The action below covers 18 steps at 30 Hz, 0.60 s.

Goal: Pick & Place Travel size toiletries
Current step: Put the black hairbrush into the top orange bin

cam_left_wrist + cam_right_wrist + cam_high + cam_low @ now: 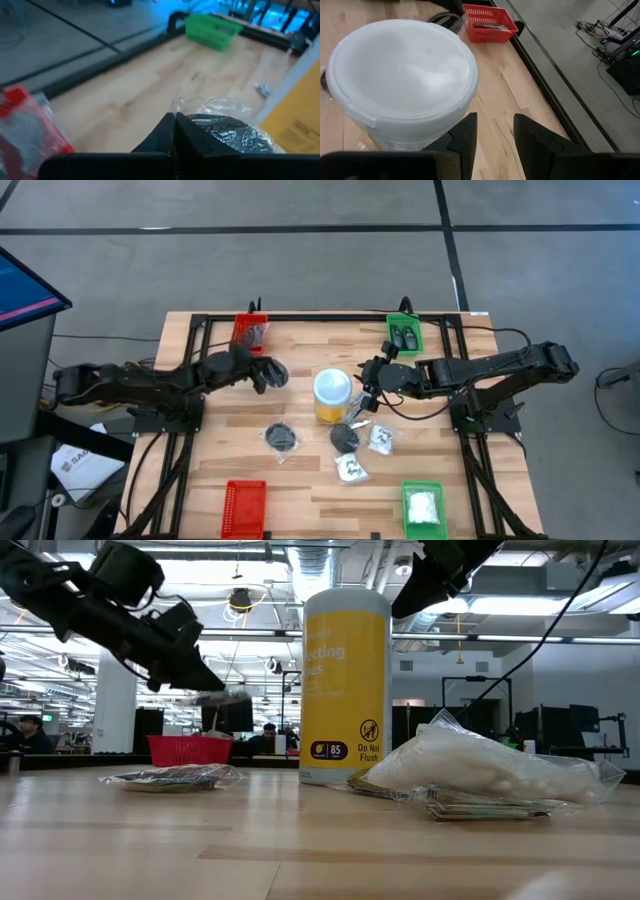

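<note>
Gripping a clear packet with a black round piece [274,372], your left gripper [268,375] has its fingers [175,131] pinched shut on the plastic, raised off the worktop [300,490] just at nine o'clock of the yellow jar [332,396]. Your right gripper [366,388] hangs at three o'clock of the jar, beside its pale lid, fingers [465,135] parted with nothing between them. Remaining toiletries lie on the worktop: one black-piece packet [281,436] at seven o'clock of the jar, another [345,438] at five o'clock, two white-content packets [381,440] [351,469] beyond. Note one red tray [250,332] at eleven o'clock holding dark items.
</note>
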Each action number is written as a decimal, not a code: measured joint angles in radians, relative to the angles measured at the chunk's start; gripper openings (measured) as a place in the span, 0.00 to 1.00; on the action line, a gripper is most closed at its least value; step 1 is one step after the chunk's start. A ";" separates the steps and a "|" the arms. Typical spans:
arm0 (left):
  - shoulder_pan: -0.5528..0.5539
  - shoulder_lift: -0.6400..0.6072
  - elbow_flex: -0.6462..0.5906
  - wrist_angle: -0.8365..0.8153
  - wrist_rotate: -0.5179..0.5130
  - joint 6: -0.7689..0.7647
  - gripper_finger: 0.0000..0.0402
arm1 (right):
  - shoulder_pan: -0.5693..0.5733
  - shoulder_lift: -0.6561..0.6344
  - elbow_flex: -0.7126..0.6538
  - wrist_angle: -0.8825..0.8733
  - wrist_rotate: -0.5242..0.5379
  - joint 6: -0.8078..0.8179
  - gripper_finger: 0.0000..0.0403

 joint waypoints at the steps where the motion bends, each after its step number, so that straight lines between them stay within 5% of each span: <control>1: 0.000 -0.017 0.000 -0.005 -0.021 0.013 0.00 | 0.000 0.000 0.000 0.000 0.000 0.000 0.29; 9: 0.030 -0.085 0.001 -0.048 -0.236 0.131 0.00 | 0.000 0.000 0.000 0.000 0.000 0.000 0.29; 18: 0.221 -0.102 0.002 -0.049 -0.258 0.177 0.00 | 0.000 0.000 0.000 0.000 0.000 0.000 0.29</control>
